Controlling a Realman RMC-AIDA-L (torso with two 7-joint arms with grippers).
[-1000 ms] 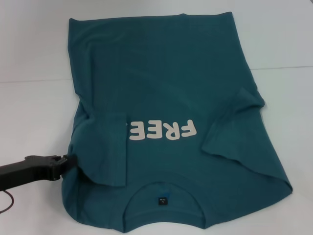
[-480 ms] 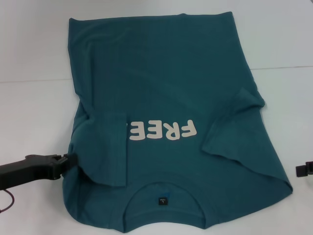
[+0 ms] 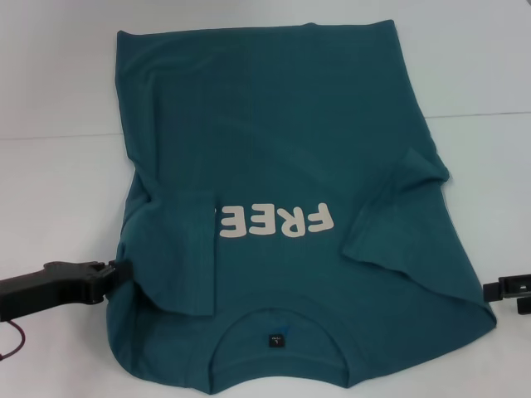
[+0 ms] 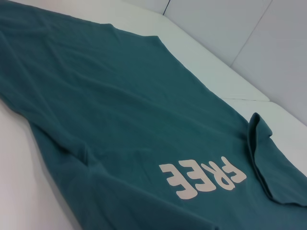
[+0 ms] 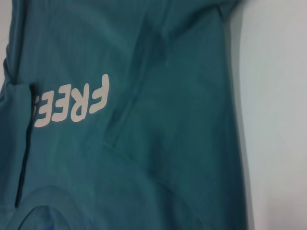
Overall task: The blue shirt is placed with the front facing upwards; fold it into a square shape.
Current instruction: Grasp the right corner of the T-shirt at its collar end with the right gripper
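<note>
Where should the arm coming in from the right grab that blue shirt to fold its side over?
Probably at the outer edge of the blue shirt by the shoulder nearest the right gripper, coming in low from the right. That edge lies flat and free on the white table, and the sleeve already lies folded inward. The left gripper is at the opposite edge.

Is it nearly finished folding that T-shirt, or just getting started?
Early on. Both sleeves of the blue shirt are already folded in over its front; one hides the end of the lettering. The left gripper is at the shirt's left edge, and the right gripper is near the right shoulder. The body still lies full length, so the square remains to be folded.
</note>
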